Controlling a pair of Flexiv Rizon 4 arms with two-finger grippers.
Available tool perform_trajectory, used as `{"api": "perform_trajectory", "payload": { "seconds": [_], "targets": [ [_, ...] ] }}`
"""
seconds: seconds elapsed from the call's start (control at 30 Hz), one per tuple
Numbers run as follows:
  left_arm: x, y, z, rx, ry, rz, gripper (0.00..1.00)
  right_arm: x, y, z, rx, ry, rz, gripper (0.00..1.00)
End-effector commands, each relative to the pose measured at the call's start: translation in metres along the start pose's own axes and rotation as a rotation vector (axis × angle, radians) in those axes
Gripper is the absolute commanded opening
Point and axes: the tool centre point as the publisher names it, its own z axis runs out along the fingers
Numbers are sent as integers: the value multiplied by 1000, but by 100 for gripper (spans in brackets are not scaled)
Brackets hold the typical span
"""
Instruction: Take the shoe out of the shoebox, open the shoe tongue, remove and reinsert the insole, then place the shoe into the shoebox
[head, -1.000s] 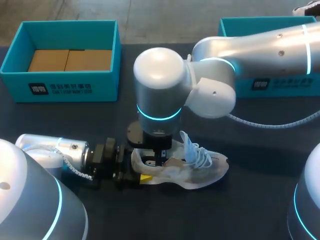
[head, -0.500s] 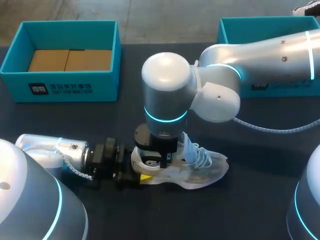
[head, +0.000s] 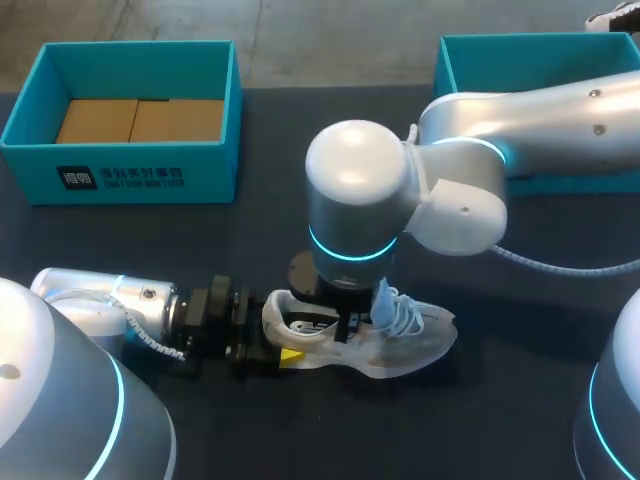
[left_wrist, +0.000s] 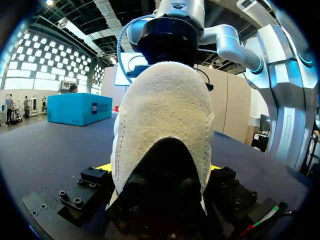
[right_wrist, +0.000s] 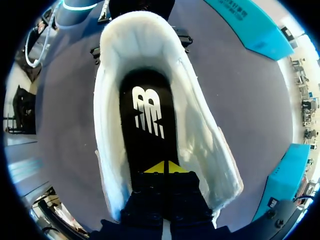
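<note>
Clasping a white mesh sneaker (head: 420, 342) by the heel, left jaws lie mostly hidden. Closed right jaws touch its black insole (right_wrist: 145, 135).

Over the last second the right arm (head: 480, 150) slides from the centre of the head view toward the lower right. Its large rounded wrist joint now sits lower and farther right. The right pincer (head: 350, 322) travels with it along the shoe (head: 410, 348), from the heel end of the opening toward the laces (head: 405, 312), and now stands just left of them. The heel opening (head: 300, 318), earlier half covered by the pincer, now shows as an open white loop. A tan patch seen inside the shoe a second ago is now hidden. The forearm has dropped across the front wall of the teal shoebox (head: 520, 48) at the upper right, covering its printed label.
</note>
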Motion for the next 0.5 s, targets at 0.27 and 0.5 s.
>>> {"api": "perform_trajectory", "payload": {
  "seconds": [0.27,0.5],
  "targets": [
    [0,3,-1,-1,-2,0,0,-5,-8,3,-9,-2,13,35],
    [0,3,-1,-1,-2,0,0,-4,-2,14,22,50,-5,35]
  ]
}}
